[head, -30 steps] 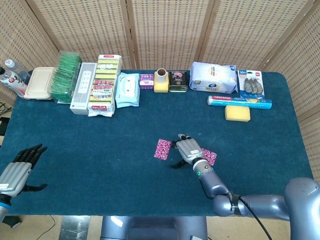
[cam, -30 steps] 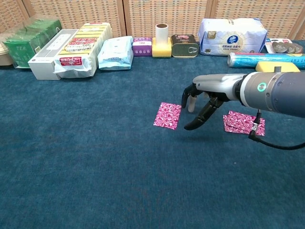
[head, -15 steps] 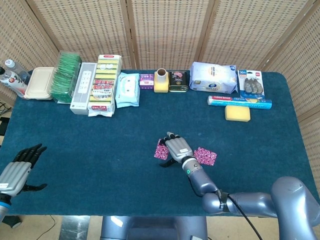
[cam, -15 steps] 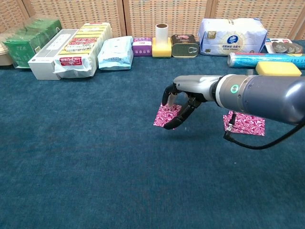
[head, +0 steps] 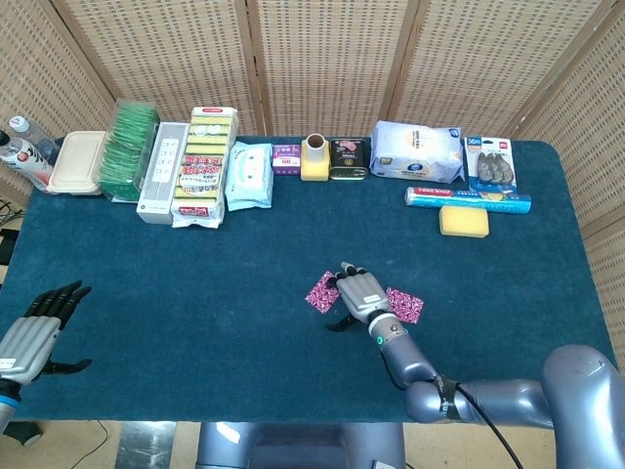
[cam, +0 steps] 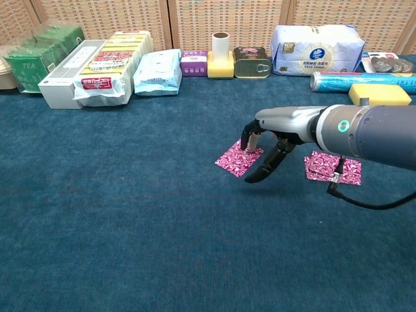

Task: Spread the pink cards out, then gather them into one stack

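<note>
A single pink patterned card lies flat on the blue table, turned at an angle. My right hand arches over its right edge, and the fingertips press down on the card's far corner. A small stack of pink cards lies to the right of that hand, partly hidden by the wrist. My left hand hovers at the table's near left corner, fingers spread and holding nothing; the chest view does not show it.
Along the back edge stand green tea boxes, a white box, a sponge pack, wipes, a yellow roll holder, a tin, a tissue pack, a foil roll and a yellow sponge.
My right hand went left onto the single card, then came back right with fingertips on it; the card slid right and rotated. The left hand stayed still.
</note>
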### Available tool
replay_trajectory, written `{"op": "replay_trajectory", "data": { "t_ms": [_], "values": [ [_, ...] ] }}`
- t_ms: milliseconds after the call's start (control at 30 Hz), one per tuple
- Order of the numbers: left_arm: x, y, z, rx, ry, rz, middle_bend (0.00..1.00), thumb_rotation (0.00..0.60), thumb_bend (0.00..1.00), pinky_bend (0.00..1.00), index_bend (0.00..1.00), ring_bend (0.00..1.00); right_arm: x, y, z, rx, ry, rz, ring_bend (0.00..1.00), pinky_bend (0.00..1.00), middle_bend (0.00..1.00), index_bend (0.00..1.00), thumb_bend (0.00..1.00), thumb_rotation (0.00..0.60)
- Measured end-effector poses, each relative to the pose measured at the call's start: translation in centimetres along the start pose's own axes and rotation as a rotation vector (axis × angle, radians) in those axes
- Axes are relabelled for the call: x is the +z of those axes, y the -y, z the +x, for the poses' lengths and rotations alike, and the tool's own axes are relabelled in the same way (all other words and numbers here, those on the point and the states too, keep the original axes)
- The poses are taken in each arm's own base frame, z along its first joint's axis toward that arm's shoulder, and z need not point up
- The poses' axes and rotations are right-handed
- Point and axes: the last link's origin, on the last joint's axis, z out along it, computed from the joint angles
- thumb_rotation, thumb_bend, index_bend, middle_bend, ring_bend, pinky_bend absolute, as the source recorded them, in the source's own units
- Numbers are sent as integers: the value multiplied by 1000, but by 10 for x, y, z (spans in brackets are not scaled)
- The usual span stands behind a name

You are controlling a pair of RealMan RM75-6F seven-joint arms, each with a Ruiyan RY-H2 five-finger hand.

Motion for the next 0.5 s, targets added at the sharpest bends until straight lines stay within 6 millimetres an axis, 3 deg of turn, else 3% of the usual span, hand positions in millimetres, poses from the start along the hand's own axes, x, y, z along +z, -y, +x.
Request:
{"op": "replay_trajectory", "data": {
  "t_ms": [500],
  "values": [
    [0, 0, 0, 2, 1, -2, 0, 600, 33, 35, 0, 0, -25, -14, -8, -67, 61, -42, 34, 157, 241, 235, 242, 399]
  ]
}}
